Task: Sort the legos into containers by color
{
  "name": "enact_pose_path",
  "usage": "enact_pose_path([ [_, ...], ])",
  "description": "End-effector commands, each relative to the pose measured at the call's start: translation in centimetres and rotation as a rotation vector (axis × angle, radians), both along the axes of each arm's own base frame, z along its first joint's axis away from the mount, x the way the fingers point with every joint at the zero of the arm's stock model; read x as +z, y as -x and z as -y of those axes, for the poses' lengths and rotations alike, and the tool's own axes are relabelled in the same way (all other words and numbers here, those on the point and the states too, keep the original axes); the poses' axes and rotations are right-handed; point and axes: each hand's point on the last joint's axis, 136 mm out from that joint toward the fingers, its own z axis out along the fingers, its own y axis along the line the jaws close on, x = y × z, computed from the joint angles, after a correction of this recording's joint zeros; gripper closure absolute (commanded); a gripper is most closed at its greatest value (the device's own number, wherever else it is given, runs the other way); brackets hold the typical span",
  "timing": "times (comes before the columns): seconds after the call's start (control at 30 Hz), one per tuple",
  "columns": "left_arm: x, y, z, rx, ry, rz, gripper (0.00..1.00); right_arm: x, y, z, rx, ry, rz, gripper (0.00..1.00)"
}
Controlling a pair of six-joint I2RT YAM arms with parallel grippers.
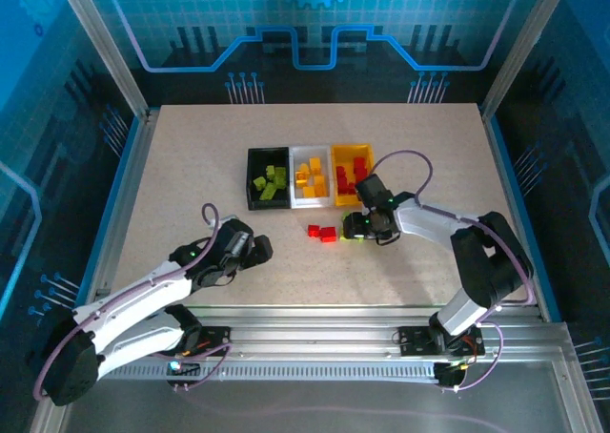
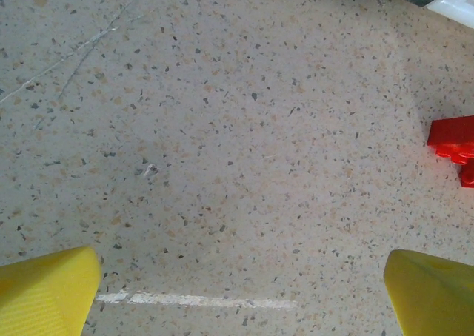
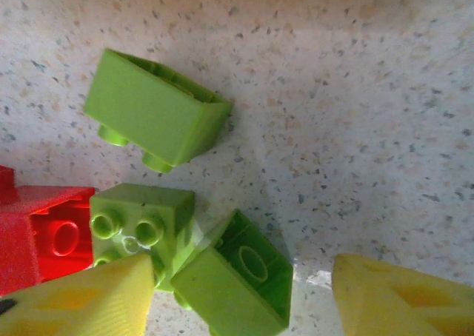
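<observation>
Right tool [image 3: 241,271] apart, seemingly unclamped, green legos [image 3: 155,114], red brick [image 3: 44,240] crowding; left tool [image 2: 241,258] apart.

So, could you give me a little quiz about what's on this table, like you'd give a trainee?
1. Which colour of bricks lies in the black bin? A red, B lime green, C orange.
2. True or false: the left pincer is holding a brick.
3. In the right wrist view, how many green bricks lie on the table near the right pincer?
Key: 1 B. 2 False; it is open, with bare table between its fingers. 3 Three.
</observation>
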Motion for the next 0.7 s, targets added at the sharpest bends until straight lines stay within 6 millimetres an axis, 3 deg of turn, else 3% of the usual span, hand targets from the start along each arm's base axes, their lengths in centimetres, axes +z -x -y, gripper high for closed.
enact_pose_path([
  [0.0,0.6,-0.5,0.3,0.008,0.017,0.002,0.01,0.2,-0.9,-0.2,0.009,-0.004,0.006,0.40],
  [0.3,0.6,-0.7,0.4,0.009,0.021,0.000,0.01,-0.3,-0.3,0.4,-0.007,0.009,-0.009,0.63],
  [0.67,0.3,-0.5,0.3,0.010,0.025,-0.006,0.01,3.5,0.5,1.0,0.001,-0.019,0.070,0.74],
])
